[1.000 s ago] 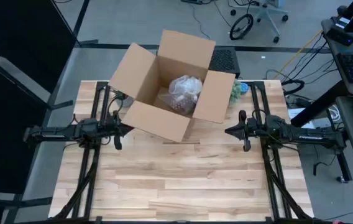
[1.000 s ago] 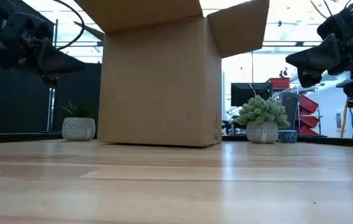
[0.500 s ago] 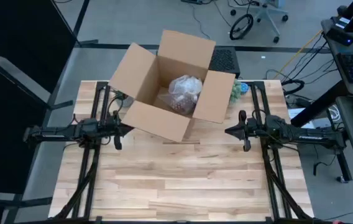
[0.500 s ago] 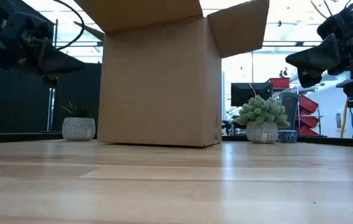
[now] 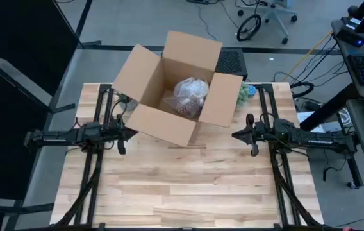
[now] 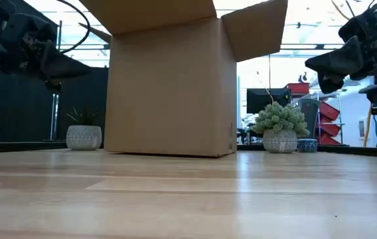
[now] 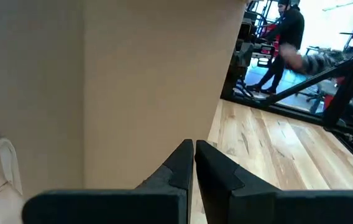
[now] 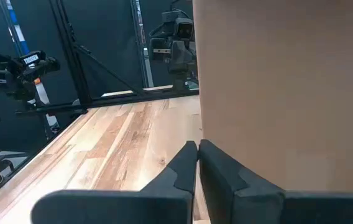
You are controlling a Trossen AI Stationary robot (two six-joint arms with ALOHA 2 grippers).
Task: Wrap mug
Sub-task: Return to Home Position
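The open cardboard box [image 5: 175,90] blocks the far middle of the worktop [image 5: 188,186], its flaps splayed outward. The left gripper [image 5: 131,133] hangs just beside its near-left wall and the right gripper [image 5: 236,135] near its right flap, both with fingers pressed together. The whole near half of the worktop lies bare. A small potted plant [image 6: 280,127] and a second potted plant [image 6: 83,136] flank the box at the far edge. The box mouth is reachable from above, partly filled by a clear plastic bag [image 5: 190,92]

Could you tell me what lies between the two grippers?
In the high view, the near side of the cardboard box lies between the left gripper and the right gripper, both shut.
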